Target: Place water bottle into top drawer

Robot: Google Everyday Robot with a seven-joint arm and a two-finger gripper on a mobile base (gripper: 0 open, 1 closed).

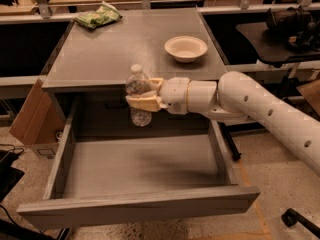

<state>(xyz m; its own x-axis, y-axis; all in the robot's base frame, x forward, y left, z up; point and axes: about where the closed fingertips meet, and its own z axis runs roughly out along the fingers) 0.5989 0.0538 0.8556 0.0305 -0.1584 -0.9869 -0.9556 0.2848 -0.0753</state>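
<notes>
The water bottle (138,95) is a small clear plastic bottle with a white cap. It hangs upright in the air above the back of the open top drawer (135,204), just in front of the cabinet's tabletop edge. My gripper (142,94) is shut on the water bottle, with its tan fingers (145,103) around the bottle's middle. The white arm reaches in from the right. The drawer is pulled fully out and its grey inside (140,166) holds nothing.
On the grey cabinet tabletop (110,54) lie a green snack bag (98,17) at the back left and a white bowl (185,48) at the right. A cardboard box (30,116) leans at the cabinet's left. Light wooden tables stand behind and a dark one to the right.
</notes>
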